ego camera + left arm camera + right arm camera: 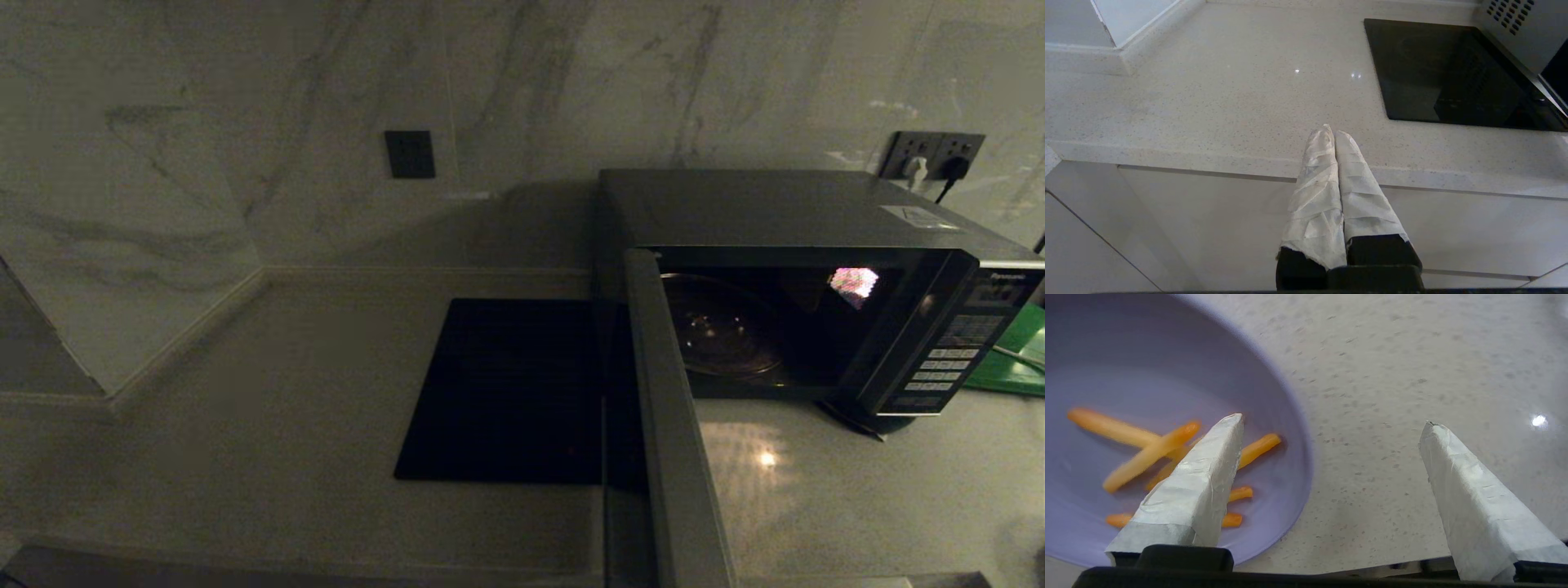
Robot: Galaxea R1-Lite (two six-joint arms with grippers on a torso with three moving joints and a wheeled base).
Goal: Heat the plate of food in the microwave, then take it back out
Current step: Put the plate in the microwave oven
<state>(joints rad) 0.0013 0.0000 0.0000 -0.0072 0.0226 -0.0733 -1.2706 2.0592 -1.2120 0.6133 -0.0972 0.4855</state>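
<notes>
On a pale speckled stone counter the dark grey boxy microwave stands open and empty. The right gripper, fingers wide apart, straddles the lavender plate of orange fries' rim; likely light, rigid, slippery, so pinch the rim. The left gripper is parked, fingers together.

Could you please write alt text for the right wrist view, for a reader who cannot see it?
The right gripper, its two white-wrapped fingers spread wide open and holding nothing, hangs over a pale speckled stone counter. One finger stands over the rim of a round lavender plate bearing orange-yellow fry-like sticks; the other is over bare counter.
</notes>
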